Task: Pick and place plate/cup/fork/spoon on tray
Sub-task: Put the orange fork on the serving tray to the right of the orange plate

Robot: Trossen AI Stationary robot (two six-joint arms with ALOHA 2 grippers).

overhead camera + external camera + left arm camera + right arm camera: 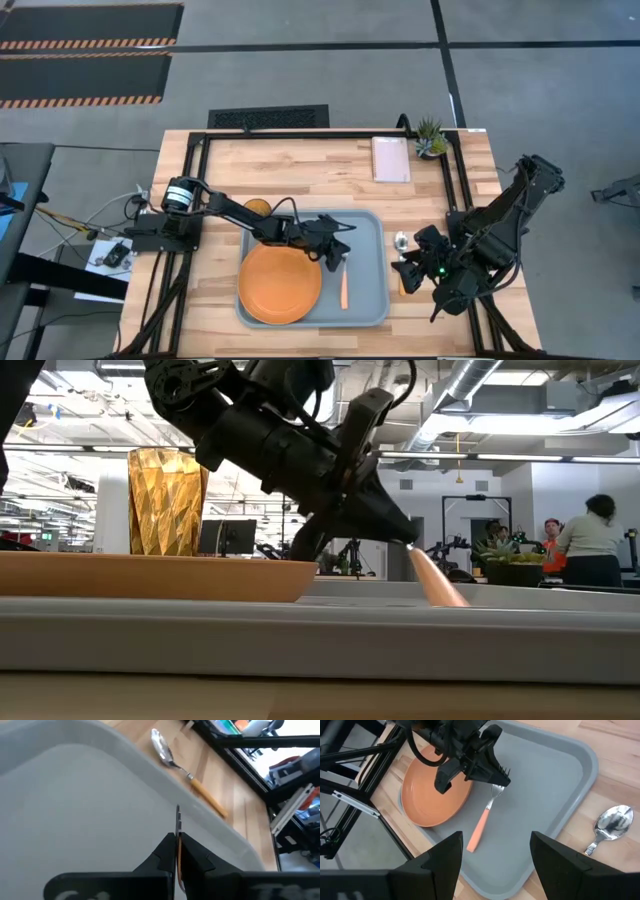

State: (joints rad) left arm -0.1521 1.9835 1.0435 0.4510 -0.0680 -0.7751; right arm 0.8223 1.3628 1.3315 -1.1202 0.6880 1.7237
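The grey-blue tray lies mid-table and carries the orange plate on its left half. My left gripper is over the tray beside the plate, shut on the fork. The amber cup stands on the table just beyond the tray's far left corner, partly under my left arm. The spoon lies flat on the wood right of the tray. My right gripper hovers open just near the spoon, touching nothing. My left gripper pinches the fork at its metal neck, just behind the tines, between the two shut fingers. The tines stick out past the fingertips. The fingers slant down from the table's left. The orange handle slopes down from the hold to the tray floor.
A pale pink pad and a small potted plant sit at the far right of the table. The tray's right half is bare beside the fork. People stand in the room beyond the table.
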